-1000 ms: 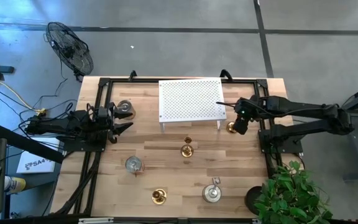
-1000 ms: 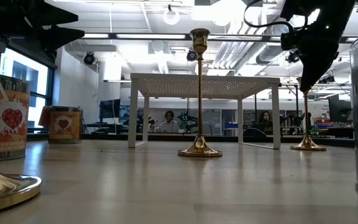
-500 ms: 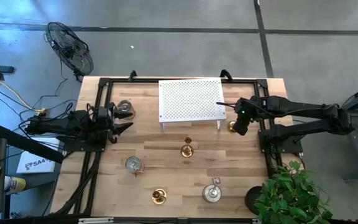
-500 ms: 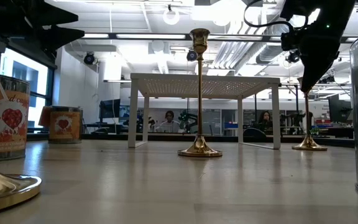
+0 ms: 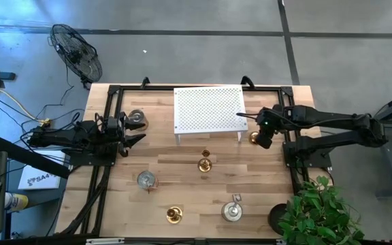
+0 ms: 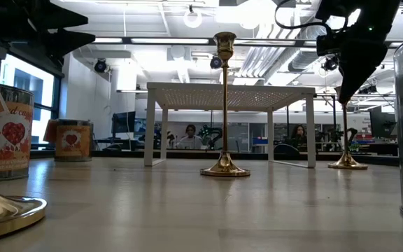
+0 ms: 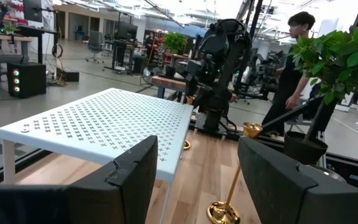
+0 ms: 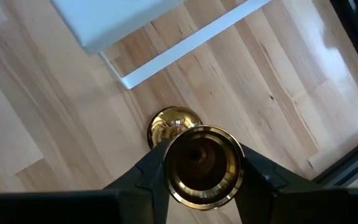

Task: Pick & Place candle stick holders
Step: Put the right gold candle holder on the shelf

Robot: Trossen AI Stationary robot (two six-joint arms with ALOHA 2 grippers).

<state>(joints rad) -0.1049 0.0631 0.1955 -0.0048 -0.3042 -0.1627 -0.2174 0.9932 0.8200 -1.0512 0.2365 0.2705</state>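
Beside the white perforated rack's (image 5: 209,107) right leg, on the wooden desk (image 5: 182,190), stands the slim shiny gold candlestick with round base (image 8: 202,163). My right gripper (image 8: 204,177) has its jaws clenched on its cup-shaped top. I'd judge it rigid, polished, slippery, top-heavy when lifted; holding just under the cup rim looks safest. Other gold candlesticks (image 5: 205,163) and squat silvery tin cans (image 5: 146,180) sit elsewhere on the desk. Left gripper (image 5: 136,139) waits at the left edge, jaws released.
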